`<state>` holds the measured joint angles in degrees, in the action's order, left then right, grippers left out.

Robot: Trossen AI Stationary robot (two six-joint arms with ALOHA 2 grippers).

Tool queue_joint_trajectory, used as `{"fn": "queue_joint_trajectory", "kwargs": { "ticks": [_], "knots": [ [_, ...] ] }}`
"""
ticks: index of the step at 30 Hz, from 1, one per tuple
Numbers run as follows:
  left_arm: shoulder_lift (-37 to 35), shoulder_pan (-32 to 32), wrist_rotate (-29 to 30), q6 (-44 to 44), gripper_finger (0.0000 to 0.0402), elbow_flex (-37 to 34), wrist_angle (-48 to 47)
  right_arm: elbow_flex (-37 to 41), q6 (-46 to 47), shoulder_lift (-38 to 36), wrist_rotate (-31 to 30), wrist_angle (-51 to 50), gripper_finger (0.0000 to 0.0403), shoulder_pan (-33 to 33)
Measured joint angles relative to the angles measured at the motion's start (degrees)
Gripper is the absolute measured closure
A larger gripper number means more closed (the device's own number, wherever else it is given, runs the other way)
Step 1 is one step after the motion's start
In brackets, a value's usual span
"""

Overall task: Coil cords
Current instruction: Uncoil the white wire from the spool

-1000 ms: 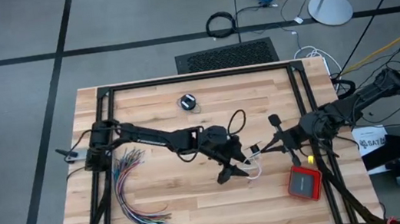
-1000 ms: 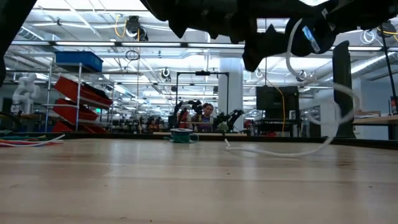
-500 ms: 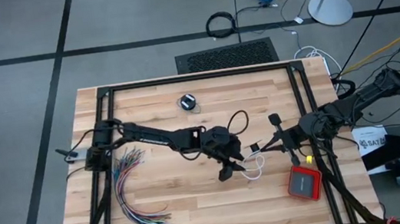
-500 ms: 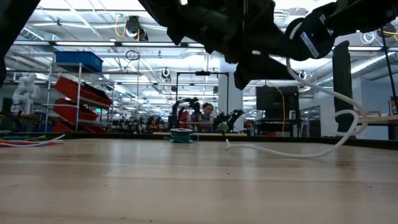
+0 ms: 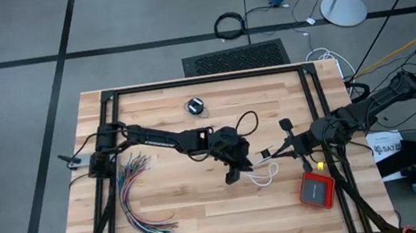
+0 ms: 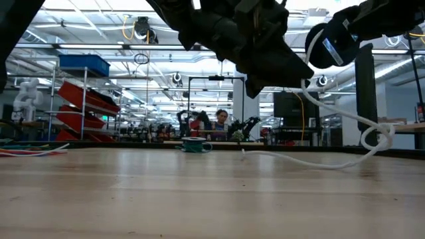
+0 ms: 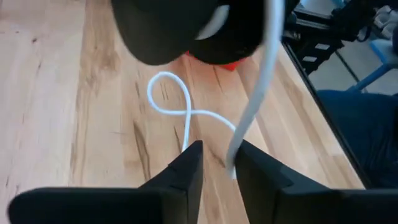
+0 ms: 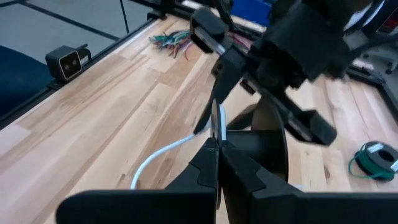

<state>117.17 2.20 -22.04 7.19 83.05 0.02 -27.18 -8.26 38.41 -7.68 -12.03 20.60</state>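
Left gripper (image 5: 234,174) sits right of centre in the high view, above the white cord tail (image 5: 263,176). In the left wrist view its fingers (image 7: 186,171) stand narrowly apart, the white strand passing just beside them; whether they touch it cannot be told. Right gripper (image 5: 265,155), right of centre, is clamped on the rim of the black spool. The teal-green cord (image 5: 195,106) lies coiled in the upper middle. Many-coloured wires (image 5: 140,202) fan at lower left
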Motion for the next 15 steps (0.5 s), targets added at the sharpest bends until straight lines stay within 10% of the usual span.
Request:
{"fn": "queue_joint_trajectory", "kwargs": {
  "ticks": [7,15],
  "knots": [
    [-2.75,-0.40,2.70,-5.34,0.0393,0.00,-3.17,0.00,1.66,0.03,1.79,-2.59,0.0403,0.02],
    [-5.16,-2.17,2.66,-5.13,0.0393,0.04,-2.44,0.00,1.59,1.02,1.81,-2.38,0.0403,0.02]
  ]
}}
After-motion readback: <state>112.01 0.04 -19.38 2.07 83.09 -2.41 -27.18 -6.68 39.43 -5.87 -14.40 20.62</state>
